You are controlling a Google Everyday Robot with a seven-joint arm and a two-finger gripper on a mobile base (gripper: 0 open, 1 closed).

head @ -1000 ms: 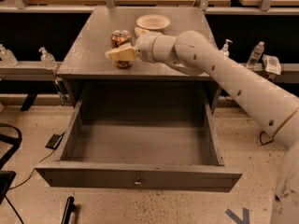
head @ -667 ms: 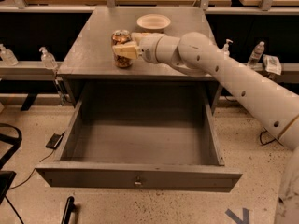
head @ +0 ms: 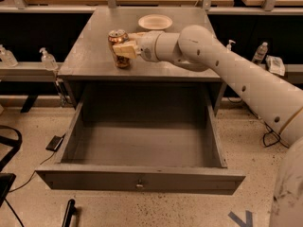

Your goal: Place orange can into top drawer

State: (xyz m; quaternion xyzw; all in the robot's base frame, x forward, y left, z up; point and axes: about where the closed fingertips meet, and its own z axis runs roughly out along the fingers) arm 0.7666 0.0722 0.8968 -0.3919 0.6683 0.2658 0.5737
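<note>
Free room in open top drawer [head: 189, 182], forward of gripper [head: 122, 45] at orange can [head: 116, 36] (1 bowl [head: 155, 21] behind)

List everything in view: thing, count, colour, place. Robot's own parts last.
can: 1, orange-brown, upright on the cabinet top, front-left of the bowl
bowl: 1, cream, back of the cabinet top
cabinet: 1, grey, centre
drawer: 1, grey, pulled open below the cabinet top
bottles: 4, clear, two on the left shelf, two at right
tape mark: 1, blue, floor at lower right
arm: 1, white, reaching in from the right over the cabinet
hand: 1, cream, at the can
</note>
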